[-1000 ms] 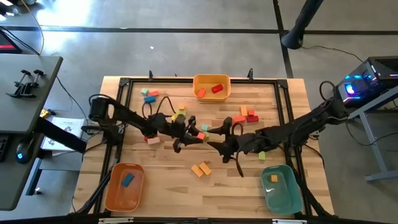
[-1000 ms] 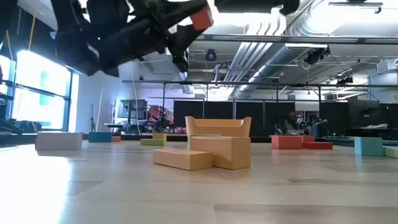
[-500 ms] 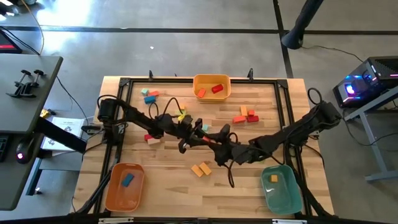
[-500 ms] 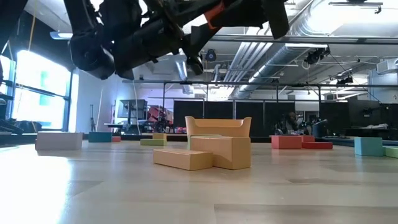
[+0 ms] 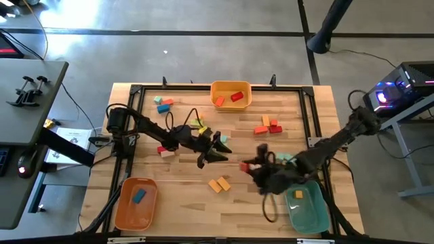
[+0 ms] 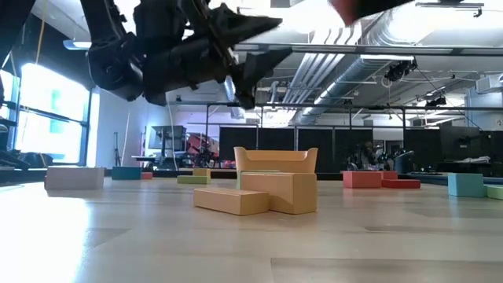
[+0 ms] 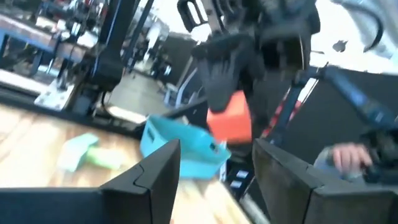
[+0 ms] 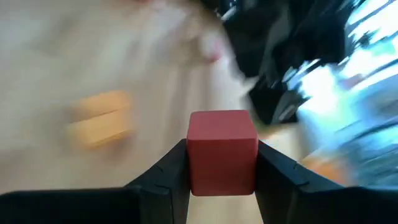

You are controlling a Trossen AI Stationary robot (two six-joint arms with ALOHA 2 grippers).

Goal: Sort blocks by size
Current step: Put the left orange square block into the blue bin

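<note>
Seen from above, the left gripper [image 5: 221,150] hangs over mid-table with its fingers spread and nothing between them, the arm stretched in from the table's left edge. The right gripper [image 5: 249,167] sits just apart from it, nearer the teal bin [image 5: 306,207], pinching a red block [image 5: 245,166]; its arm reaches in from the right edge. Open wood lies between the two orange blocks [image 5: 218,184] and the orange bin [image 5: 135,202] at the front left corner. Another orange bin [image 5: 231,94] sits against the far rail, with loose blocks scattered on either side.

At table height, the left gripper [image 6: 263,43] hovers well above the pair of orange blocks [image 6: 257,195], jaws parted, clear board all around.

From the left wrist, its own fingers [image 7: 152,180] stand apart and empty; beyond them the right gripper holds the red block [image 7: 231,125] short of the teal bin [image 7: 180,147].

From the right wrist, the fingers [image 8: 166,175] clamp the red block [image 8: 222,151] on both sides.
</note>
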